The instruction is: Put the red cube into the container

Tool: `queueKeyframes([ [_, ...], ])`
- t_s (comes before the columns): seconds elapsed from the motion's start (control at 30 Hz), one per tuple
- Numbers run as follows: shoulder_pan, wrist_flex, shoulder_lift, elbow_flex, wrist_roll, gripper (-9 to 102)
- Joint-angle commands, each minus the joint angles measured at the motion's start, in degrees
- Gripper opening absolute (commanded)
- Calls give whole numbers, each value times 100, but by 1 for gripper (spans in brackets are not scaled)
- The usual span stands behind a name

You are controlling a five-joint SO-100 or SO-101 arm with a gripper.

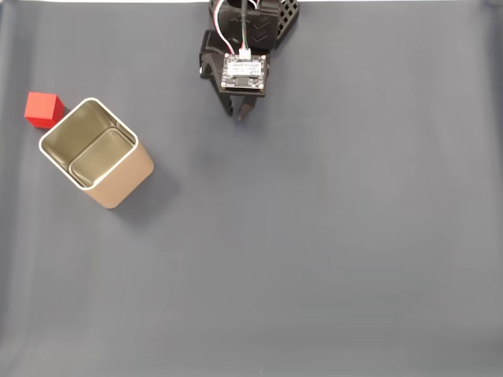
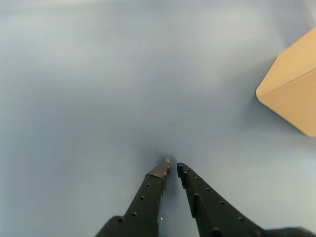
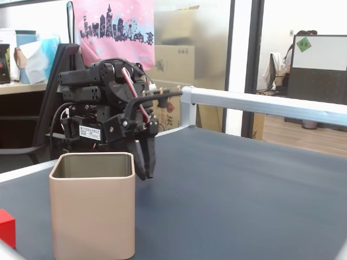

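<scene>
The red cube (image 1: pixel 42 109) lies on the dark mat at the far left of a fixed view, touching or almost touching the container's upper-left corner; its corner also shows at the lower left edge (image 3: pixel 6 227). The container (image 1: pixel 96 153) is a square beige tin, upright and empty, with a shiny inside (image 3: pixel 92 212). One beige wall of it enters the wrist view at the right (image 2: pixel 292 89). My gripper (image 1: pixel 241 115) hangs at the top centre, well right of the tin, its black fingers nearly together over bare mat (image 2: pixel 172 167) with nothing between them (image 3: pixel 146 174).
The dark grey mat (image 1: pixel 314 251) covers the whole table. A metal rail (image 3: pixel 260 104) runs along the far table edge. Beyond it stand cardboard boxes, a chair and office furniture.
</scene>
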Motion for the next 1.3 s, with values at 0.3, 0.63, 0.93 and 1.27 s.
queueKeyframes([
  [0.3,132,-1696,-1916,-1881,352,0],
  [0.63,1037,-325,-4192,-5194,167,0],
  [0.93,2733,633,-5423,-7154,97,1],
  [1.27,4438,791,-6750,-8244,396,1],
])
